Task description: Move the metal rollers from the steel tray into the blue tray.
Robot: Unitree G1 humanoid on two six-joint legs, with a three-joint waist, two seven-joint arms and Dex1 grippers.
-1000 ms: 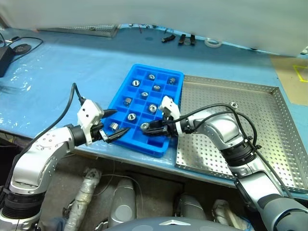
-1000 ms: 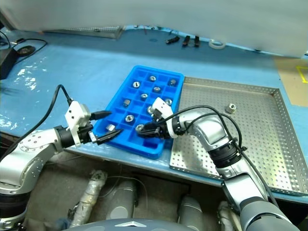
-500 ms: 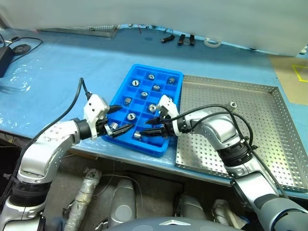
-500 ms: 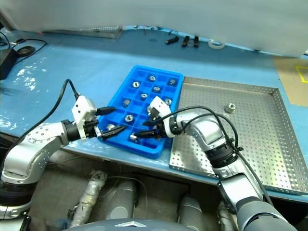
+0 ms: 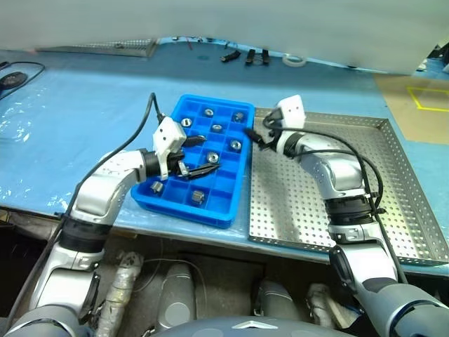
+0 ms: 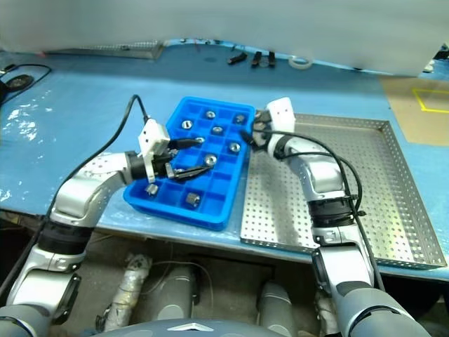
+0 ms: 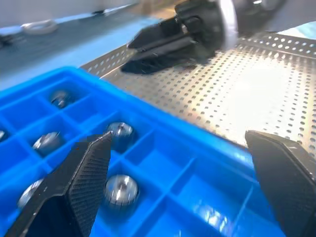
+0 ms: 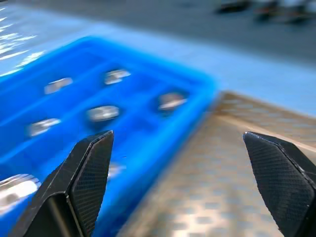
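Blue tray (image 5: 242, 199) sits just left of steel tray (image 5: 393, 203), edges touching or nearly. Metal rollers (image 5: 236, 144) lie one per compartment in blue tray, incl. near row (image 5: 197, 196). Left gripper (image 5: 198, 157) over tray's middle rows, from left. Right gripper (image 5: 252, 131) at far end of the seam betw. trays. Small tools (image 5: 240, 55) behind, well apart, at table's far edge.

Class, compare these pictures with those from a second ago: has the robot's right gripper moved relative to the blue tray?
Yes. The right gripper has left the blue tray's near end and now sits by its far corner, at the steel tray's edge, jaws open.
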